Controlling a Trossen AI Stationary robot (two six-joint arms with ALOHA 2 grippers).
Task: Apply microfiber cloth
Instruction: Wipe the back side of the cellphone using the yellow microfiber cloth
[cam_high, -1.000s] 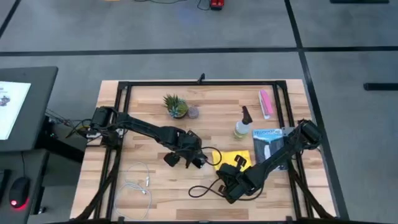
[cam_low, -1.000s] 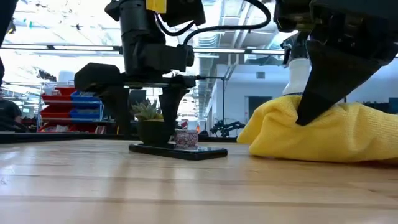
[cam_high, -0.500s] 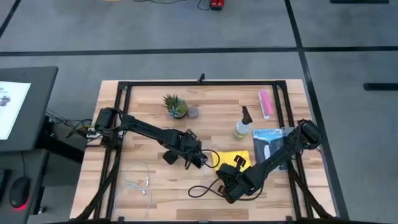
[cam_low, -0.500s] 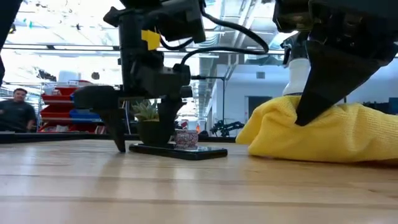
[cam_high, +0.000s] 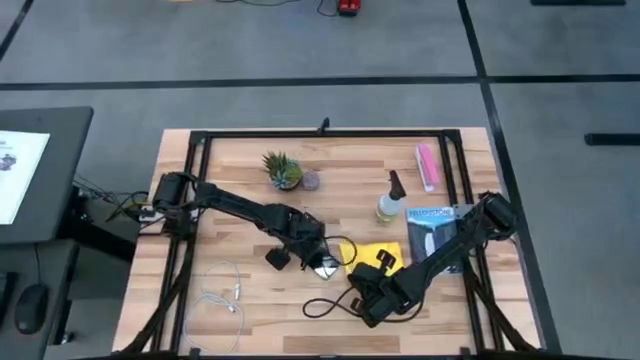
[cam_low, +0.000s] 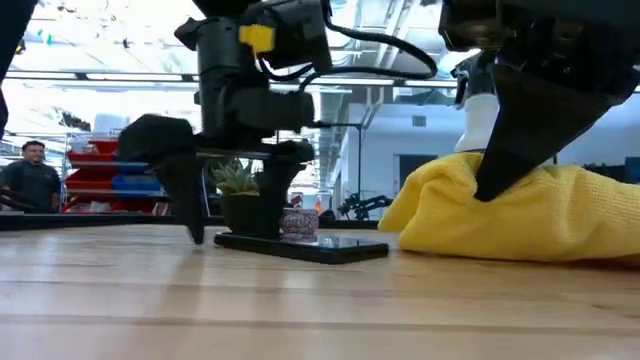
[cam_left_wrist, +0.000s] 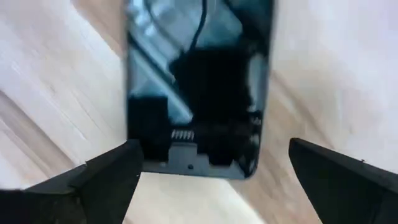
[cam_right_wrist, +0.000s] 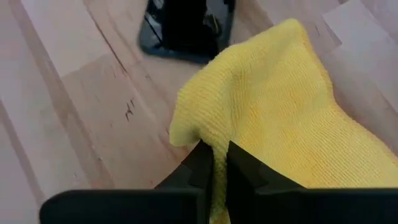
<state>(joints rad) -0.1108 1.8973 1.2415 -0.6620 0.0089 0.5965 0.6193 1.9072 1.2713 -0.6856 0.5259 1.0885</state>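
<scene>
While the right hand (cam_right_wrist: 214, 163) pinches an edge of the microfiber cloth (cam_right_wrist: 280, 106), its two fingers (cam_right_wrist: 198, 165) are drawn narrow with a fold of yellow fabric caught between them. The cloth (cam_high: 372, 254) lies bunched on the wooden counter (cam_high: 240, 190) just ahead of that hand, its bulk spreading away from the fingers toward the middle of the counter. In the low view the cloth (cam_low: 520, 215) rises as a soft mound, with the right hand (cam_low: 500, 185) pressed into its upper side. Just beside the cloth's far corner lies a black smartphone (cam_right_wrist: 186, 28), flat on the wood; whether the two touch I cannot tell.

Over the phone stands the left hand (cam_left_wrist: 214, 180), spread wide, one finger on either side of the near end of the smartphone (cam_left_wrist: 199, 87), neither finger touching it. From above, the left hand (cam_high: 300, 255) sits left of the cloth, near the phone (cam_high: 325, 266). In the low view one left fingertip (cam_low: 195, 232) reaches down to the counter at the end of the smartphone (cam_low: 300, 246).

Farther back on the counter stand a small potted plant (cam_high: 282, 170) and a spray bottle (cam_high: 389, 202), well apart from the cloth. A pink packet (cam_high: 427, 166) lies near the far right edge.
</scene>
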